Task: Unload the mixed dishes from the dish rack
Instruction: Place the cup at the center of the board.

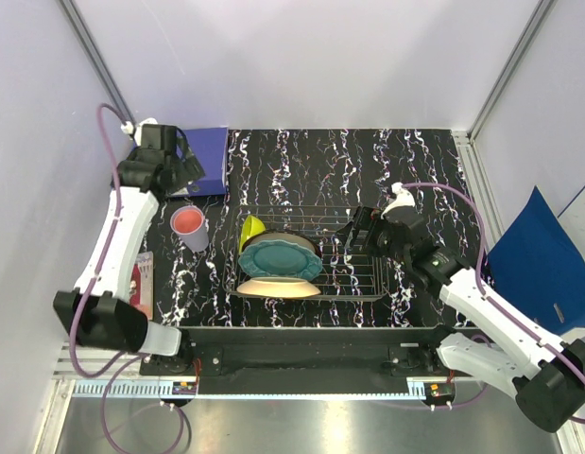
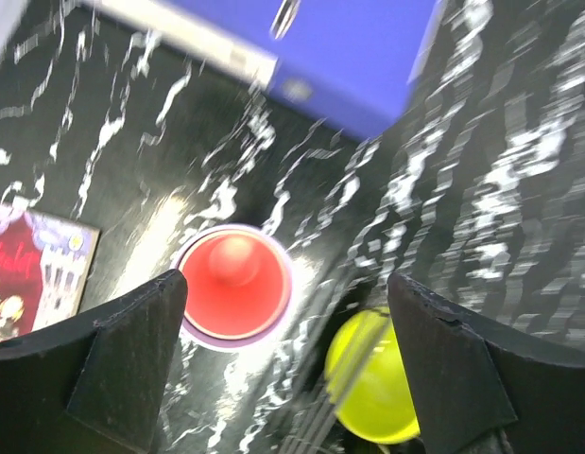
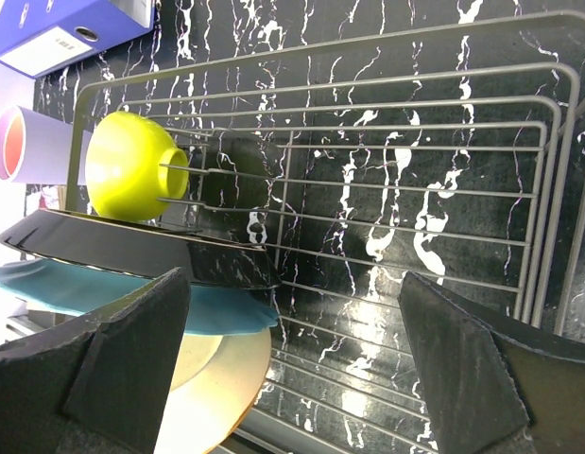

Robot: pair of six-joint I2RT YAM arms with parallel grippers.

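Note:
The wire dish rack [image 1: 358, 270] stands mid-table. In it a teal scalloped plate [image 1: 287, 257] leans on a cream bowl [image 1: 273, 287], with a dark glossy dish [image 3: 150, 251] behind the plate and a yellow-green bowl [image 1: 250, 229] on its side at the rack's far-left corner. A lavender cup [image 1: 191, 227], salmon-pink inside, stands upright on the table left of the rack. My left gripper [image 2: 287, 369] is open and empty, high above the cup [image 2: 235, 284] and the yellow-green bowl [image 2: 372, 383]. My right gripper [image 3: 297, 369] is open and empty over the rack's bare right half [image 3: 415, 189], beside the teal plate [image 3: 103, 288] and cream bowl [image 3: 207, 378].
A blue ring binder [image 1: 207, 159] lies at the back left, close to the left gripper [image 1: 183, 175]. Another blue binder [image 1: 538, 255] leans off the table at the right. A red booklet [image 1: 141, 284] lies at the left edge. White walls close in on both sides.

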